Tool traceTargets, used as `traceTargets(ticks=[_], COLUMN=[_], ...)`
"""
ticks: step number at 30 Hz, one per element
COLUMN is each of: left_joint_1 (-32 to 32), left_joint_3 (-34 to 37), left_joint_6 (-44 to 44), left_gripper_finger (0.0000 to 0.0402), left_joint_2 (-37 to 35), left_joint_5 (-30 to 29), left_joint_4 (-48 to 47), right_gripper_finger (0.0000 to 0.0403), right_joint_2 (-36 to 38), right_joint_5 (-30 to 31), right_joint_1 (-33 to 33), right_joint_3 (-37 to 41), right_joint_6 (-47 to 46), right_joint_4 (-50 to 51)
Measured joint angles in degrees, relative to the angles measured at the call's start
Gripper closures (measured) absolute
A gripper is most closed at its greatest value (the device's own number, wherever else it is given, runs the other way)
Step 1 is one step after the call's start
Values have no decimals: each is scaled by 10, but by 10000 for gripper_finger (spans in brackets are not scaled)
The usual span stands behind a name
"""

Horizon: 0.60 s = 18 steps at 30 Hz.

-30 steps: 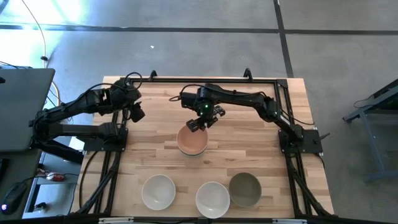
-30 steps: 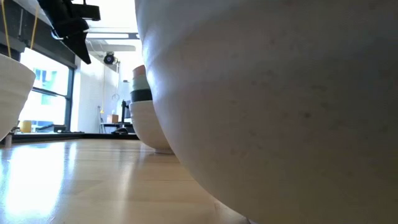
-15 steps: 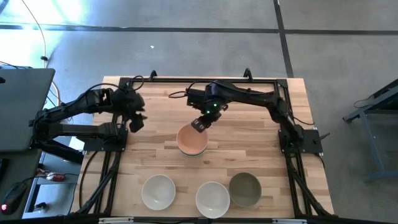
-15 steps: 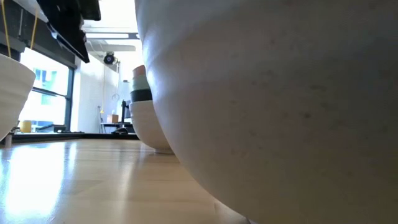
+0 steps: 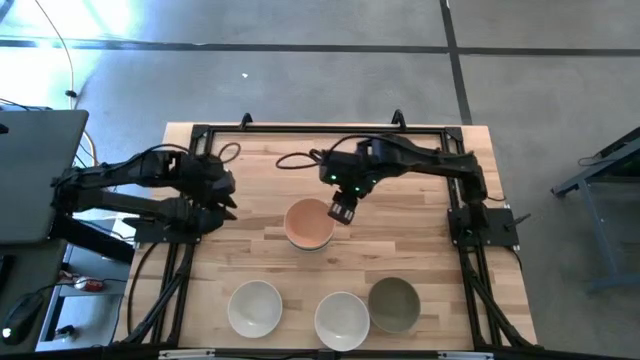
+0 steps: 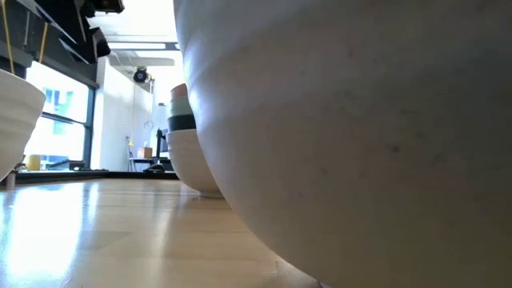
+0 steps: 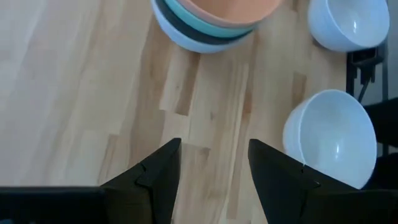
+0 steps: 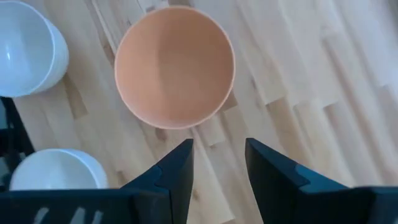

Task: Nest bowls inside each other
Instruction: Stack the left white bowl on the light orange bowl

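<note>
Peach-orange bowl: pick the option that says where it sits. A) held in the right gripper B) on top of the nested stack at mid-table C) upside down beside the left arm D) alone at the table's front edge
B: the peach-orange bowl tops the stack at mid-table, mint and black rims showing beneath it.

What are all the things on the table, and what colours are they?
Stacked bowls: four nested, peach-orange on top, then mint, black and white below, middle of the table.
White bowls: two, near edge, left and middle.
Olive-grey bowl: one, near edge, touching the middle white bowl.
Table: one, light wood.
Laptop: one, grey, beside the table's left.
Left claw: open, empty, left side.
Right claw: open, empty, by the stack's rim.
</note>
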State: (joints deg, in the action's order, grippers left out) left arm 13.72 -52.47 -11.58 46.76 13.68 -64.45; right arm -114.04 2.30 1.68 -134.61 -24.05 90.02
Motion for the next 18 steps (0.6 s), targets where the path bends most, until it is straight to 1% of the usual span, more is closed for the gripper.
traceTargets(ticks=[4, 9, 18], left_joint_1=[-63, -137, -246], left_joint_3=[0, 0, 0], left_joint_6=[-37, -73, -87], left_gripper_finger=[225, 225, 225], left_joint_2=[20, 63, 162], left_joint_5=[-28, -63, -88], left_joint_4=[23, 49, 96], right_gripper_finger=[265, 265, 265], right_joint_2=[24, 54, 117], right_joint_5=[49, 110, 187], right_joint_1=[19, 36, 57], right_joint_3=[0, 0, 0], right_joint_6=[30, 48, 68], right_joint_4=[0, 0, 0])
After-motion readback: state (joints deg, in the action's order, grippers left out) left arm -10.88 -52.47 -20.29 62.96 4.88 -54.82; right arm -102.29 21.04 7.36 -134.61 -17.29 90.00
